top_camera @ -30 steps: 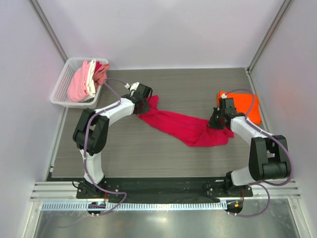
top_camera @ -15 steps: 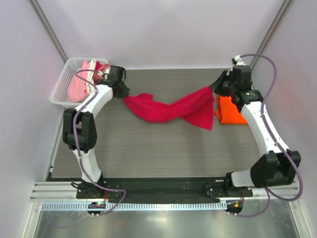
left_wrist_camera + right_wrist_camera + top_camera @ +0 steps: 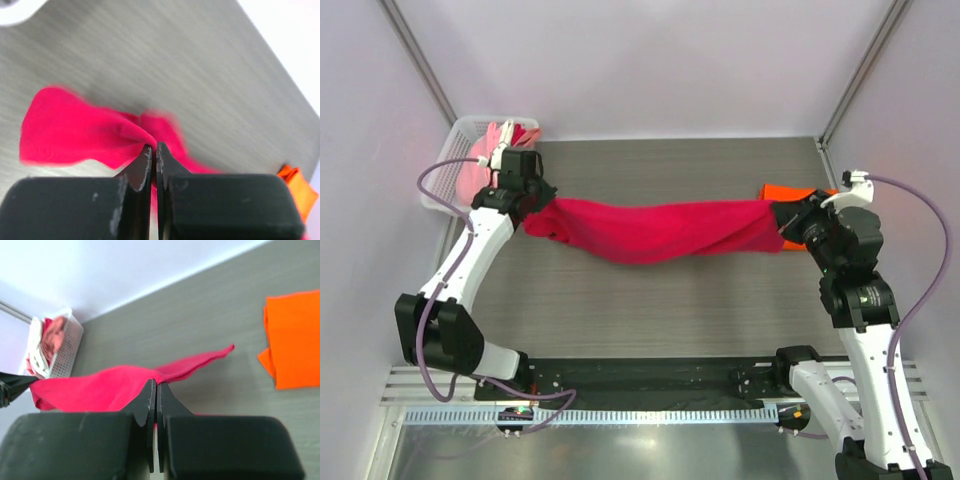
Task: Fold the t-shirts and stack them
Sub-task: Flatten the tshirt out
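Observation:
The crimson t-shirt (image 3: 655, 228) hangs stretched in the air between my two grippers, above the grey table. My left gripper (image 3: 532, 213) is shut on its left end; in the left wrist view (image 3: 154, 146) the cloth (image 3: 75, 135) bunches at the fingertips. My right gripper (image 3: 782, 226) is shut on its right end; in the right wrist view (image 3: 156, 383) the shirt (image 3: 95, 390) runs off to the left. The folded orange t-shirt (image 3: 792, 191) lies at the back right, mostly behind my right arm, and shows in the right wrist view (image 3: 295, 342). Pink and white shirts (image 3: 500, 135) lie in the basket.
A white mesh basket (image 3: 445, 165) stands at the back left corner; it also shows in the right wrist view (image 3: 65, 347). White walls and metal posts close in the table at the back and sides.
Both grippers have pulled apart and up, stretching the crimson shirt into a long taut band. It was a slack heap on the table one second ago.

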